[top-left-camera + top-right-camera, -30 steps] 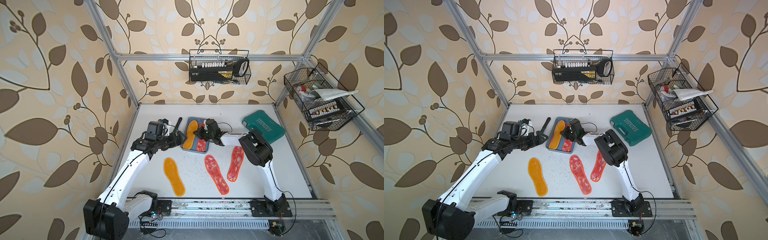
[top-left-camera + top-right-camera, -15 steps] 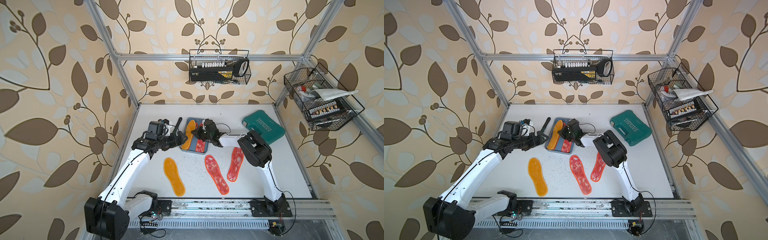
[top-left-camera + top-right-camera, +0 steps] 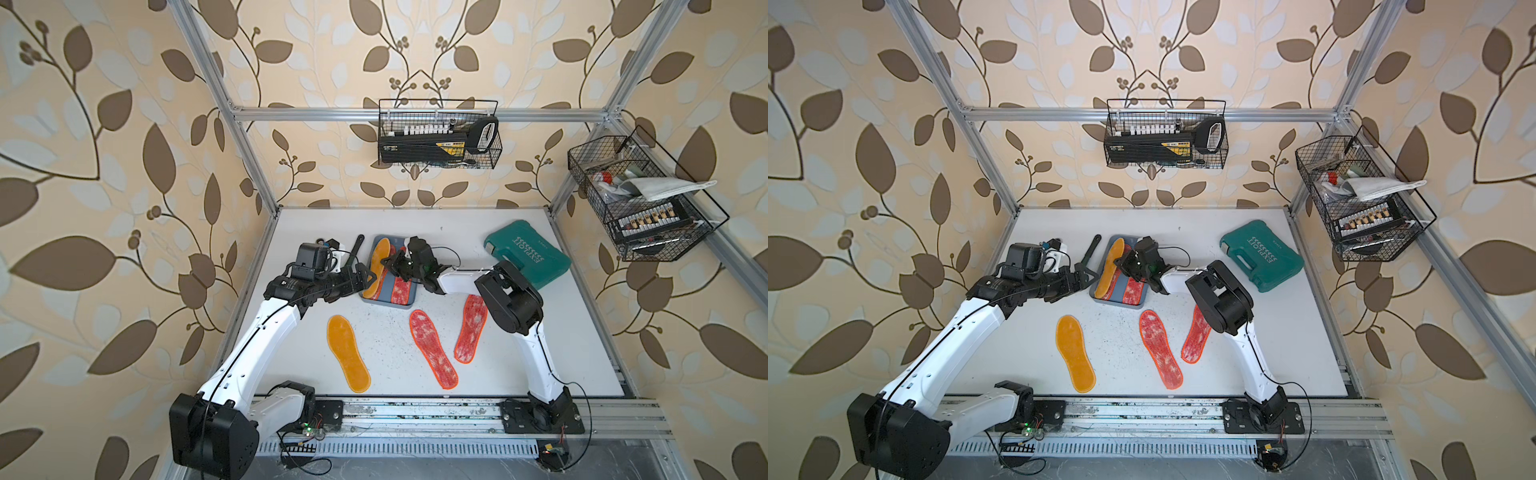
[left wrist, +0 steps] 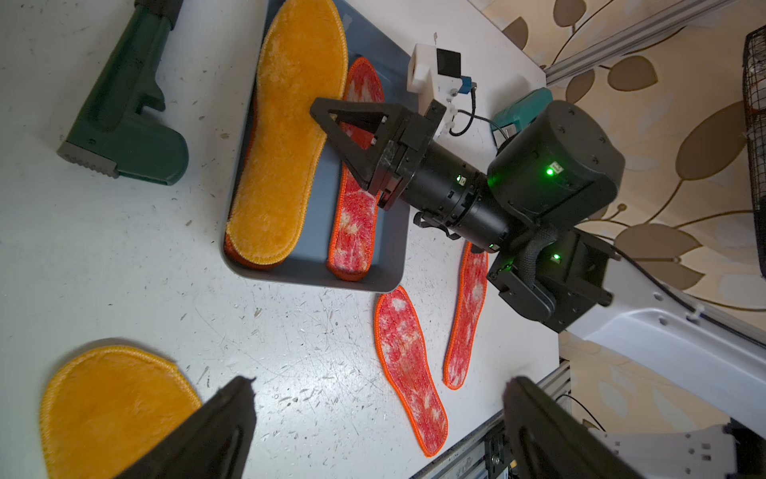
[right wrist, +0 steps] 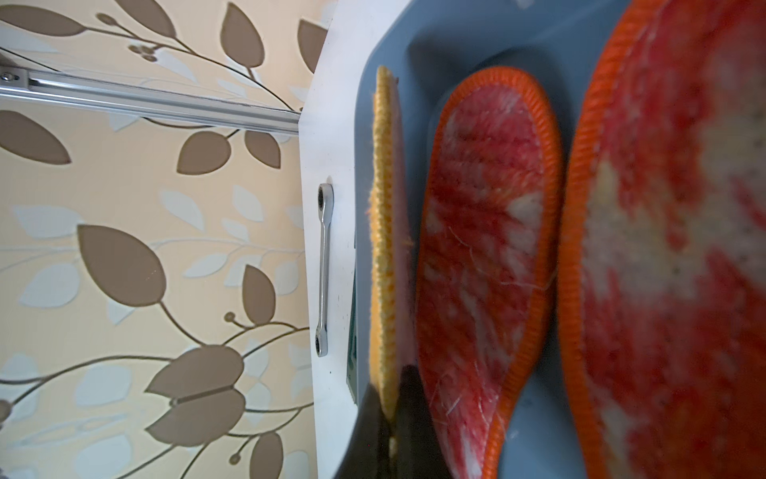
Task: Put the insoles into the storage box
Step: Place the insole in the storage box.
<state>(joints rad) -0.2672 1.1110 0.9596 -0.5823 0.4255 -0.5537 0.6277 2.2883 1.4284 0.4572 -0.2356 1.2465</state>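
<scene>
The blue-grey storage box [image 3: 409, 302] [image 4: 315, 283] sits mid-table. In it a yellow-face insole [image 3: 379, 266] [image 4: 286, 145] lies on top of a red one, with another red insole [image 3: 401, 287] [image 4: 355, 224] beside them. My right gripper [image 3: 387, 262] [image 5: 391, 398] is shut on the yellow insole's edge [image 5: 383, 207] over the box. My left gripper [image 3: 362, 277] [image 4: 379, 383] hangs open and empty just left of the box. On the table in front lie a yellow-face insole [image 3: 348, 353] and two red-face insoles [image 3: 432, 349] [image 3: 471, 328].
A green pipe wrench [image 3: 355, 249] [image 4: 124, 124] lies left of the box, and a silver spanner [image 5: 323, 269] beyond it. A teal tool case [image 3: 525, 259] stands at the back right. Wire baskets [image 3: 438, 135] [image 3: 640, 199] hang on the walls.
My right gripper has shifted slightly left over the box, taking the yellow insole's edge with it. The left arm has hardly moved.
</scene>
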